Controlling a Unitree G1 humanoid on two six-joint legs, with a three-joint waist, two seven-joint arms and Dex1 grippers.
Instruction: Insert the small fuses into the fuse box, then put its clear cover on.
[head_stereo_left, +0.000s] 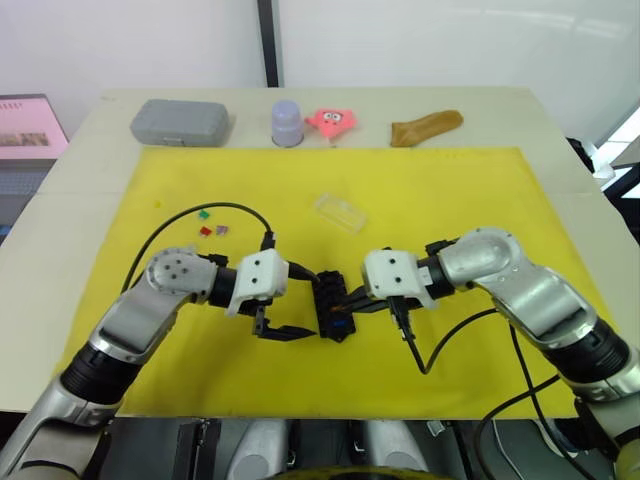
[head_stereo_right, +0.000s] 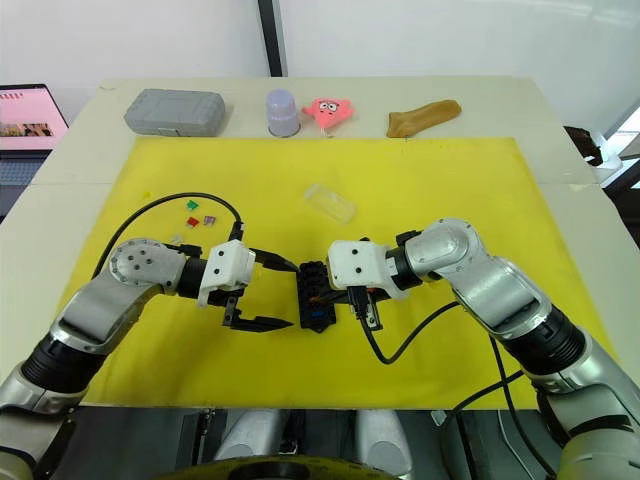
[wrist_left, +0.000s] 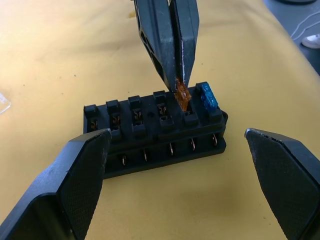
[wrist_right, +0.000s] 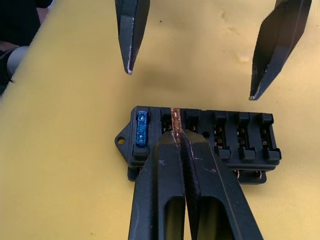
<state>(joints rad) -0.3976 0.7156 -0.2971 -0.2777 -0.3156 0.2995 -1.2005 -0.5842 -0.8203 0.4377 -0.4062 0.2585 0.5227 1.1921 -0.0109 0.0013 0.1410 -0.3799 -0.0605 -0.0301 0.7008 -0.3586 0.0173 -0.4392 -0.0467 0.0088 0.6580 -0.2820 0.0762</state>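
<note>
Amber fuse (wrist_right: 175, 120) pinched in our right gripper (wrist_right: 178, 136), over slot beside blue fuse (wrist_right: 142, 131) in fuse box (head_stereo_left: 331, 306), frame centre. Left gripper (head_stereo_right: 275, 294) wide open, empty, flanking box, likely to steady it.

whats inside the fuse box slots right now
The fuse box holds a blue fuse in its end slot; the right gripper pushes an amber fuse beside it. Remaining slots show bare contacts.

No text, label, brand, number or sign can be read anywhere in these views.
</note>
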